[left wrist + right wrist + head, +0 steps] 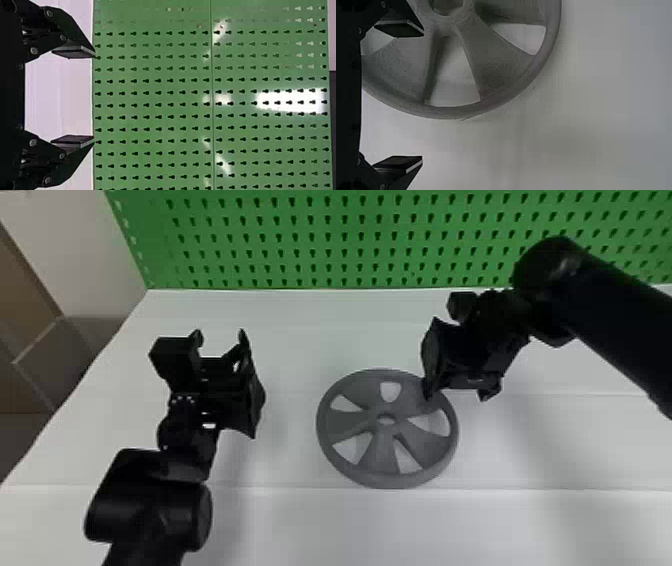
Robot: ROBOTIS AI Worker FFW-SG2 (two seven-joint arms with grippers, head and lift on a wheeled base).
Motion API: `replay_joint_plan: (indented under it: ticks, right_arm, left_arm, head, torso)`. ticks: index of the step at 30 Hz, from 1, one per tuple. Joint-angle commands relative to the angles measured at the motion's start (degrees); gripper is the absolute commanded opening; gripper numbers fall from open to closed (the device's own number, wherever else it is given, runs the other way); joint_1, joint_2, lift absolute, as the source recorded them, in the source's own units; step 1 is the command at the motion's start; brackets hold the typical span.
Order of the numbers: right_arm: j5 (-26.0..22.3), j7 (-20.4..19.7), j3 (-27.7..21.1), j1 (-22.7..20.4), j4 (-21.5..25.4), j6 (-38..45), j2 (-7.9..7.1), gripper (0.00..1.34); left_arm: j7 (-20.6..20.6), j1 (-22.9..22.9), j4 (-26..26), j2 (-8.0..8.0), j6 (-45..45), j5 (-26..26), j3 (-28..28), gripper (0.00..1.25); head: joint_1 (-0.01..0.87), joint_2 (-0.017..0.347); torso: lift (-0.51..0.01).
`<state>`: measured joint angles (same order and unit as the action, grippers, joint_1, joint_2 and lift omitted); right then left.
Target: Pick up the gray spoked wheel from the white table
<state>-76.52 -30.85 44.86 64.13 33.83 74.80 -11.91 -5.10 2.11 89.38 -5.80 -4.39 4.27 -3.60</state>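
In your head view, the white table (350, 527) is extending from the foreground, and the gray spoked wheel (380, 455) is lying flat on it. At the wheel's far right side, your right gripper (457, 392) is holding its jaws apart, one finger overlapping the wheel in view. Slightly farther, left of the wheel, your left gripper (220, 336) is pointing toward the green pegboard (325, 230), its jaws standing apart.

Note your gray spoked wheel (378, 456): broad spokes, open gaps, small hub hole, lying flat on the white table (300, 530), right of and below centre in the head view.
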Motion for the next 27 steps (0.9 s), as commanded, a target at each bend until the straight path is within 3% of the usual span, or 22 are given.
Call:
replay_joint_plan:
  ticks: [1,8,27]
  right_arm:
    - [3.2,0.0,-3.3,-1.3,-0.1,-0.4,0.3,1.17]
    - [7.7,0.0,-6.4,-2.9,-0.5,-2.0,1.36,1.17]
    - [11.9,0.0,-9.8,-4.4,-4.0,-5.0,2.59,1.17]
  left_arm:
    - [-0.1,0.0,0.0,0.0,0.0,0.2,0.2,0.76]
    - [-0.1,0.0,0.0,0.0,-0.1,0.3,0.3,0.76]
    - [-0.3,-0.1,0.0,0.0,-0.1,0.7,0.1,0.76]
  head:
    - [0.779,0.086]
    - [0.779,0.087]
    - [0.779,0.089]
  torso:
    - [-0.075]
    - [-0.075]
    - [-0.075]
